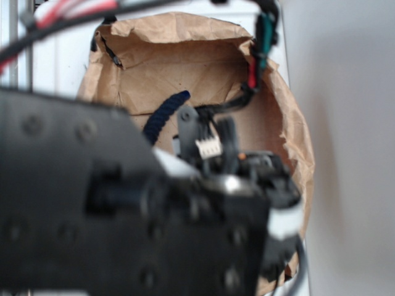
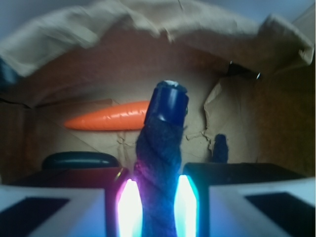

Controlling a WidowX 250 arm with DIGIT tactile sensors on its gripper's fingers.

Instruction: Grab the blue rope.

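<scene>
Clamping down now, the gripper [image 2: 154, 202] has its two glowing fingers [image 2: 129, 205] pressed against either side of the blue rope [image 2: 160, 148], which stands up between them inside the brown paper bag [image 2: 59, 44], one sealed end poking toward the camera. Grasp looks made, so the next move likely calls for a steady lift without letting the bendable rope slip. Count: one rope, one orange carrot [image 2: 111, 118], one dark green cucumber [image 2: 79, 159].

The rope [image 2: 160, 163] is dark navy with twisted strands and a shiny blue tip. The carrot [image 2: 111, 120] is orange, the paper bag [image 2: 163, 54] plain brown, the cucumber [image 2: 79, 160] dark green.
</scene>
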